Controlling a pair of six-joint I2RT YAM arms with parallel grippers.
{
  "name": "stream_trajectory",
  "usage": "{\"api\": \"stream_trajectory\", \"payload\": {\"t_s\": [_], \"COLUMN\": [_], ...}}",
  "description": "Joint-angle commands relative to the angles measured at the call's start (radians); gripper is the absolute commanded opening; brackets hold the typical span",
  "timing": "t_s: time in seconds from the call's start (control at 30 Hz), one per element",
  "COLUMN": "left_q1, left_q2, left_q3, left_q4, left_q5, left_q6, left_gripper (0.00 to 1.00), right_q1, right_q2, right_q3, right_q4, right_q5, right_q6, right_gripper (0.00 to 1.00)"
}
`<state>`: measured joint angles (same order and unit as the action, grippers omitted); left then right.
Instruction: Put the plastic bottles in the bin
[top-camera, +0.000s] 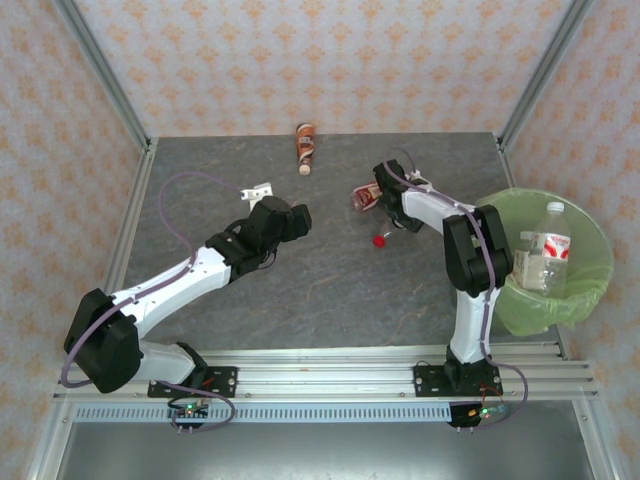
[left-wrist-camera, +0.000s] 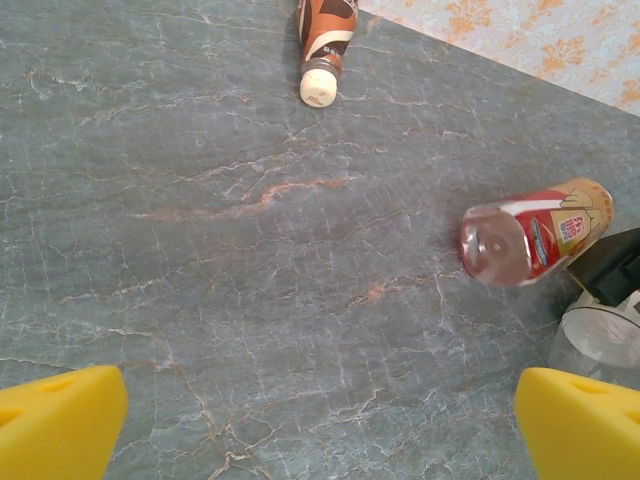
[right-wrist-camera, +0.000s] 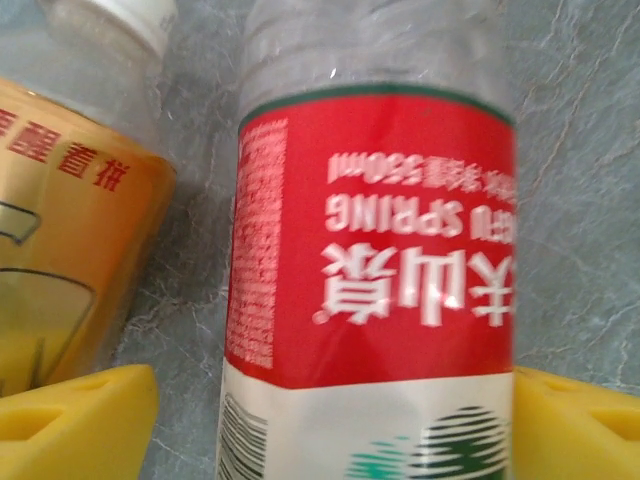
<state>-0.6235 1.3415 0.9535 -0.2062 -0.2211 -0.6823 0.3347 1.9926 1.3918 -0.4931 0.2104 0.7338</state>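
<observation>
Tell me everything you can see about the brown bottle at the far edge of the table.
The brown bottle lies on its side on the grey marbled table, alone near the far edge. Its body looks like plastic, wrapped in brown, orange and white; its cream cap is on and points toward the near edge. Only the table touches it.

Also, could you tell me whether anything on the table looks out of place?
Yes: what looks like a clear bottle with a small red cap lies on the table, close to the red-labelled bottle. The brown bottle lies on its side at the far edge.
</observation>
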Motion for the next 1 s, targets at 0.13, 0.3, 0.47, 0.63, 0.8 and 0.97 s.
{"api": "stream_trajectory", "payload": {"t_s": [0.13, 0.3, 0.47, 0.63, 0.8, 0.97], "left_q1": [0.006, 0.005, 0.006, 0.006, 0.006, 0.006], "left_q2": [-0.013, -0.018, -0.030, -0.051, -0.066, -0.069], "left_q3": [-0.010, -0.017, -0.033, -0.047, -0.058, -0.065], "left_q4": [-0.026, -0.024, -0.017, -0.023, -0.023, -0.018], "left_q5": [-0.030, -0.027, -0.021, -0.032, -0.036, -0.038], "left_q6": [-0.014, -0.017, -0.022, -0.019, -0.020, -0.022], "left_gripper": [1.00, 1.00, 1.00, 1.00, 1.00, 1.00], "right_q1": [-0.001, -0.001, -0.006, -0.007, -0.007, -0.006], "right_q2": [-0.029, -0.040, -0.018, -0.047, -0.104, -0.179], "right_q3": [-0.092, -0.139, -0.139, -0.151, -0.198, -0.270], "right_q4": [0.056, 0.094, 0.115, 0.132, 0.173, 0.225], "right_q5": [-0.018, -0.039, -0.023, -0.007, 0.008, 0.021], "right_q6": [-0.007, 0.005, -0.018, -0.043, -0.054, -0.065], "right_gripper": [0.78, 0.81, 0.79, 0.71, 0.58, 0.46]}}
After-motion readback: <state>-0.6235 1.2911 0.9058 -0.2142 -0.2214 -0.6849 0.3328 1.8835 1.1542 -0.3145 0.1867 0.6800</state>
